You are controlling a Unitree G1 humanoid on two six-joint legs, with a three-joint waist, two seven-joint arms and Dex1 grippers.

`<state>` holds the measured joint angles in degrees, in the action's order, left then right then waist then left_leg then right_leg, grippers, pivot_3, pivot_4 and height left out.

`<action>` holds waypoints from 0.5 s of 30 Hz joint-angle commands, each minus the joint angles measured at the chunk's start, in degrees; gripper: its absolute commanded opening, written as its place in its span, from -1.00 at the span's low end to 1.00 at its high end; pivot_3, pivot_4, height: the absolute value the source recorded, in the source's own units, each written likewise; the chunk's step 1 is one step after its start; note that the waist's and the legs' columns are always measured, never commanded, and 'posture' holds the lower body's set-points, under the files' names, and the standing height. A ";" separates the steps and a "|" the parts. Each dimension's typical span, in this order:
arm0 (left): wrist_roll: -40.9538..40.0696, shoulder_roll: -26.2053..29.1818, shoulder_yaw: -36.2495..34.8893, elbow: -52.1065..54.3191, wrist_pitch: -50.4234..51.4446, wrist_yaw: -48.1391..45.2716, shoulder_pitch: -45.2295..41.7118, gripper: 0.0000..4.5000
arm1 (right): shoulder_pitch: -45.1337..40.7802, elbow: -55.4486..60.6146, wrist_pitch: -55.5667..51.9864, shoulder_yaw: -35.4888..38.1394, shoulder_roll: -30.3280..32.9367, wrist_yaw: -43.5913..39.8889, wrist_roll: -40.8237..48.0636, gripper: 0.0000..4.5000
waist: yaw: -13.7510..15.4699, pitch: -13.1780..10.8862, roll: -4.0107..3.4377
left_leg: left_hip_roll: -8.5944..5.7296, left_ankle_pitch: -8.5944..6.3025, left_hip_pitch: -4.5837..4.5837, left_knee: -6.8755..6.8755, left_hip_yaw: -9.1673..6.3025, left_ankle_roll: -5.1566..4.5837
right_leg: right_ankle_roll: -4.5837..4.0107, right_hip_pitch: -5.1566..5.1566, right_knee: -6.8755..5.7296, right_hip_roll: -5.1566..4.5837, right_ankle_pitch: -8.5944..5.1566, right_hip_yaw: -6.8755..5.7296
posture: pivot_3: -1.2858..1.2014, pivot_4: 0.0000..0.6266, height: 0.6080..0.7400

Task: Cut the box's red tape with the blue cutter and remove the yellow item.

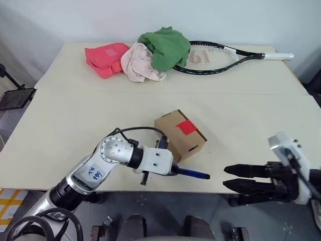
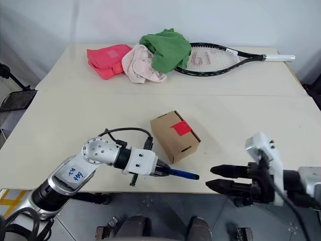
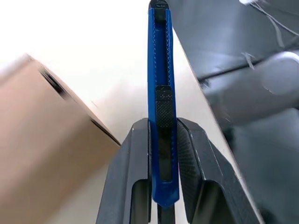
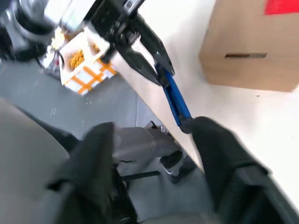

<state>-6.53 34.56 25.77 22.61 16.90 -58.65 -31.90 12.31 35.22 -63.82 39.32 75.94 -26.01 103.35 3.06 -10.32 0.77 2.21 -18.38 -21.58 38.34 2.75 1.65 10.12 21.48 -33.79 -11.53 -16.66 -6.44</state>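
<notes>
The box (image 1: 176, 139), a small brown carton, stands near the table's front edge with the red tape (image 1: 187, 127) on its top. My left gripper (image 1: 175, 170) is just in front of the box and shut on the blue cutter (image 1: 194, 174), whose free end points right, near the table edge. In the left wrist view the cutter (image 3: 161, 93) runs up between the two fingers (image 3: 127, 177). My right gripper (image 1: 224, 177) hangs open off the front edge, right of the cutter's tip, with nothing in it. The yellow item is partly in view.
At the back of the table (image 1: 75, 115) lie a red cloth (image 1: 105, 59), a pink cloth (image 1: 143, 63), a green cloth (image 1: 165, 47) and a tennis racket (image 1: 210, 57). A seam crosses the table behind the box.
</notes>
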 commanded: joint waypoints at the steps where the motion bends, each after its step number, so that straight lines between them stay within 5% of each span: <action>1: 0.32 -3.17 -0.38 -0.91 -3.14 0.30 -3.43 -0.77 | -2.91 -3.42 6.37 -4.02 5.57 7.48 9.65 0.90 | -0.05 -0.06 0.11 | 0.00 0.00 0.00 0.03 -0.01 0.00 | 0.00 0.00 -0.01 0.01 0.01 0.00 | 0.03 -0.52 1.00; 6: 2.56 -7.22 1.26 -3.78 -3.69 1.30 -5.52 -0.77 | -10.21 -1.94 10.81 -18.25 9.38 12.91 9.65 0.99 | -0.15 -0.11 0.18 | 0.01 0.00 -0.08 0.03 0.01 0.00 | 0.06 0.05 0.06 0.01 0.04 0.00 | 0.03 -0.52 1.00; 15: 4.61 -8.88 2.20 -6.96 -5.62 -0.04 -7.72 -0.77 | -24.89 -6.86 8.59 -35.27 5.10 18.00 9.65 0.99 | -0.11 -0.11 0.18 | 0.02 -0.05 -0.79 0.68 -0.24 -0.04 | 0.24 0.26 0.18 0.01 0.18 -0.27 | 0.03 -0.52 1.00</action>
<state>-2.29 26.21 28.08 14.75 12.39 -58.39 -38.46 -10.67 29.43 -54.54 5.75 81.97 -9.53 111.98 2.95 -10.43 0.95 2.23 -18.45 -22.40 39.07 2.50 1.59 10.36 21.74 -33.58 -11.52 -16.43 -6.71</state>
